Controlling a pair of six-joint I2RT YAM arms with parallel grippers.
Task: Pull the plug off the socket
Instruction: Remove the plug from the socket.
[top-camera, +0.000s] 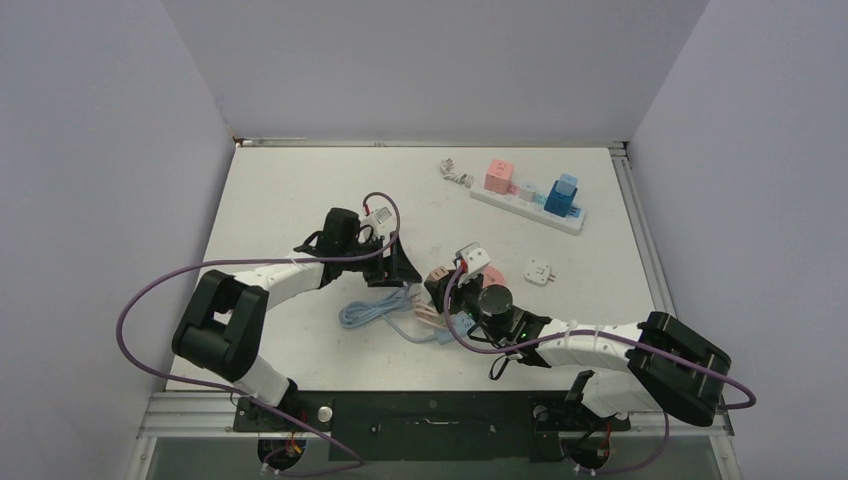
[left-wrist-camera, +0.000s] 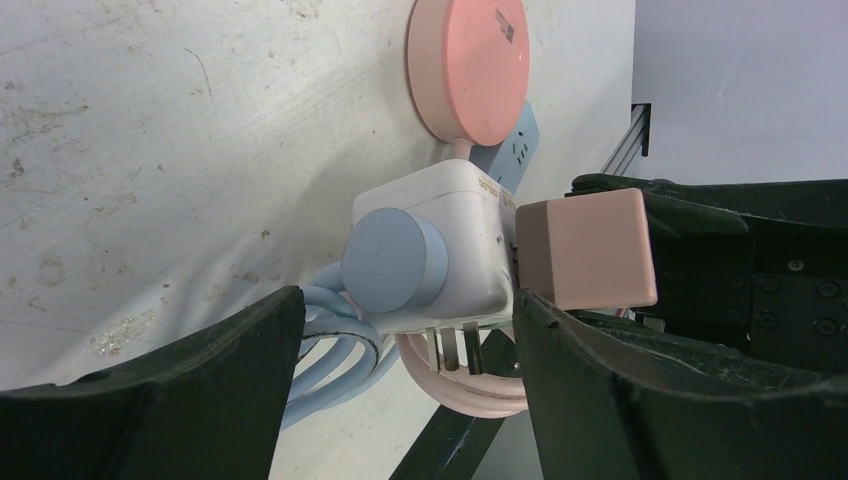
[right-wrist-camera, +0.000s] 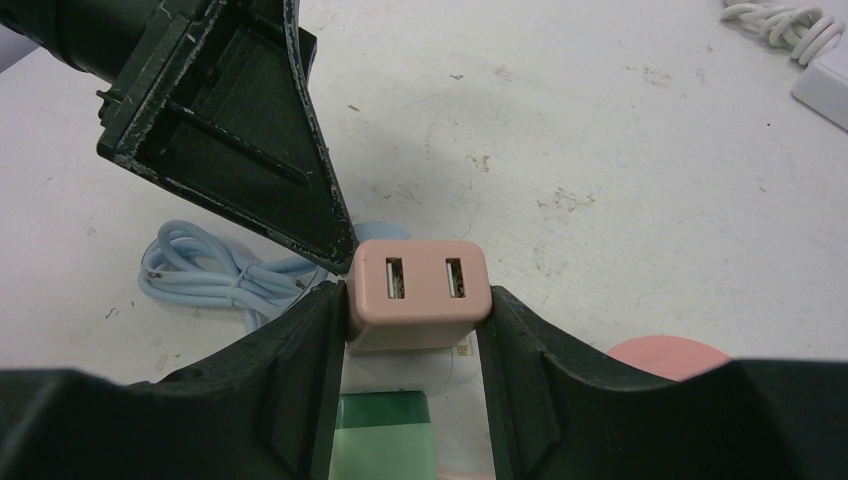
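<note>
A white cube socket (left-wrist-camera: 455, 245) is held up over the table's middle (top-camera: 455, 285). A pink USB plug (right-wrist-camera: 417, 290) sticks out of its side and also shows in the left wrist view (left-wrist-camera: 585, 250). A round light-blue plug (left-wrist-camera: 392, 265) and a green plug (right-wrist-camera: 380, 435) sit in other faces. My right gripper (right-wrist-camera: 415, 295) is shut on the pink USB plug, one finger on each side. My left gripper (left-wrist-camera: 408, 300) is open, with the cube between its fingertips. Its right finger (left-wrist-camera: 640, 400) is at the cube's edge and its left finger (left-wrist-camera: 180, 400) stands apart.
A light-blue cable coil (top-camera: 372, 312) and a pink cable (left-wrist-camera: 480, 385) lie by the cube. A pink round disc (left-wrist-camera: 468, 65) lies beyond it. A white power strip (top-camera: 505, 202) with a pink plug (top-camera: 498, 176) and a blue plug (top-camera: 563, 195) is at the back right. A small white adapter (top-camera: 541, 272) lies near.
</note>
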